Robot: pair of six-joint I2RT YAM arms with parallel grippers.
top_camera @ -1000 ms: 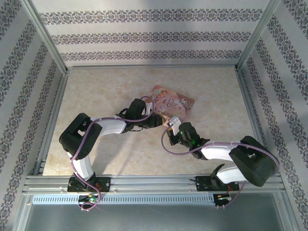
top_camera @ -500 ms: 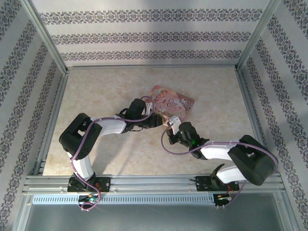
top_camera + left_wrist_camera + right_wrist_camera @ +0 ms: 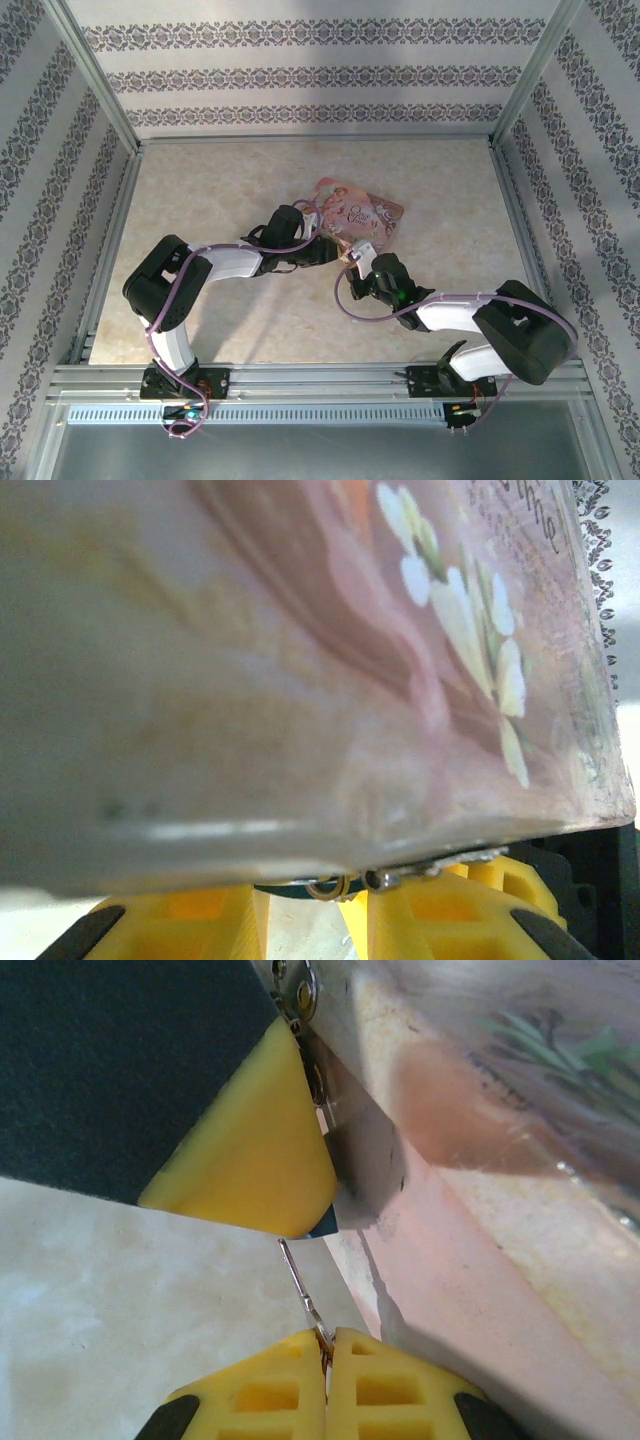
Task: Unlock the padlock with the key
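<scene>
Clamping the key point(image 3: 298, 1280), your right gripper point(image 3: 327, 1340) has open table point(image 3: 120, 1280) to its left and the pink box point(image 3: 470, 1290) edge close on its right; you cannot tell the left gripper point(image 3: 352, 898) grip.

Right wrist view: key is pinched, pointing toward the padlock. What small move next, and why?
Probably ease the right gripper forward, angling toward the pink box. It pinches the key, whose tip sits just short of the dark blue padlock peeking by the left gripper. Keyhole is hidden, so go slowly.
</scene>
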